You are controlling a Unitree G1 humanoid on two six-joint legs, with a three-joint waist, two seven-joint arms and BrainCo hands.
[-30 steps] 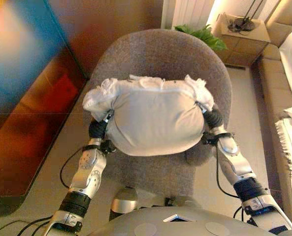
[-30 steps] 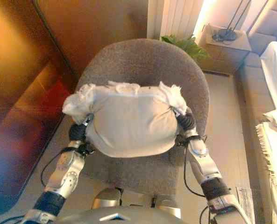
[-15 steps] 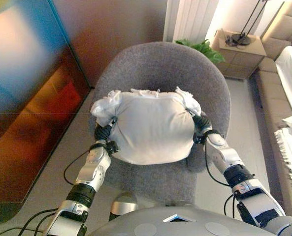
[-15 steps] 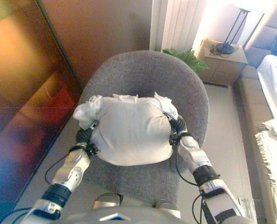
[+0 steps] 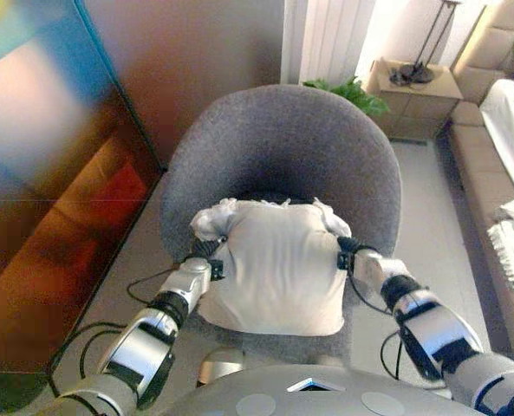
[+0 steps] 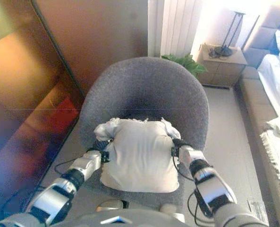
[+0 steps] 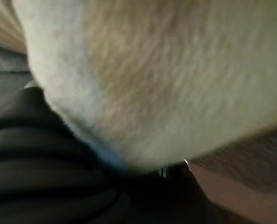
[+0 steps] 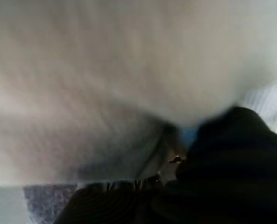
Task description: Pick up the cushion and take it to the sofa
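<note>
A cream-white cushion [image 5: 274, 273] with ruffled corners is held between my two hands, in front of a grey round armchair [image 5: 283, 143] and over its seat's front edge. My left hand [image 5: 204, 251] presses the cushion's left side and my right hand [image 5: 346, 252] its right side. Only the dark wrist covers show; the fingers are hidden against the cushion. In the left wrist view the cushion's cloth [image 7: 166, 70] fills the picture above the dark cover [image 7: 35, 158]. The right wrist view shows the same cloth [image 8: 105, 60] and cover [image 8: 231, 158].
A beige bed [image 5: 478, 147] with white cloth on it runs along the right side. A wooden side table [image 5: 413, 87] with a lamp and a green plant [image 5: 352, 88] stand behind the chair. A dark glossy panel [image 5: 40, 182] lies to the left.
The cushion has come down toward the chair's seat, lower in the picture, with both arms drawn in. The camera has also shifted, so the chair shows lower in the picture.
</note>
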